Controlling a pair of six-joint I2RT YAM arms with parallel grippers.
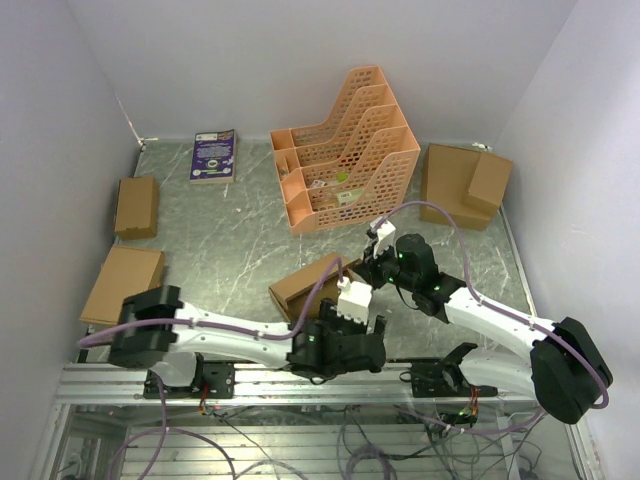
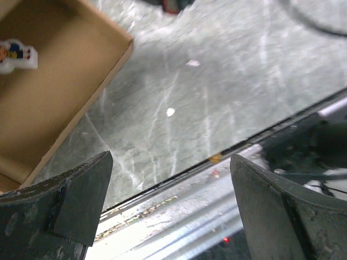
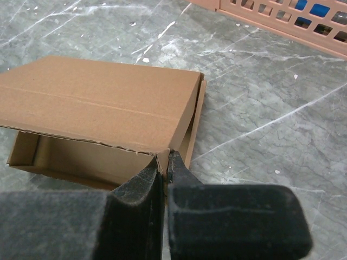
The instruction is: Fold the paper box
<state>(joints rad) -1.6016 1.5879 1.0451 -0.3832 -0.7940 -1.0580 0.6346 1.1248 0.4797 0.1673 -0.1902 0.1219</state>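
The paper box [image 1: 303,284] lies on the table's middle near the front, a shallow brown cardboard tray with its lid flap [image 3: 103,103] half lowered over it. My right gripper [image 3: 164,157] is shut on the near right corner of that flap, thin card pinched between the fingers; from above it [image 1: 365,270] sits at the box's right end. My left gripper [image 2: 171,160] hangs open over the table's front edge with nothing between its fingers [image 2: 81,200]. The box's open corner [image 2: 54,92] shows to its upper left. From above the left gripper [image 1: 372,342] is just in front of the box.
An orange lattice file rack [image 1: 345,150] stands at the back centre. Ready-made brown boxes lie at the left [image 1: 136,206] [image 1: 122,282] and back right [image 1: 465,185]. A purple booklet [image 1: 214,155] lies at the back left. A metal rail [image 2: 179,187] runs along the table's front edge.
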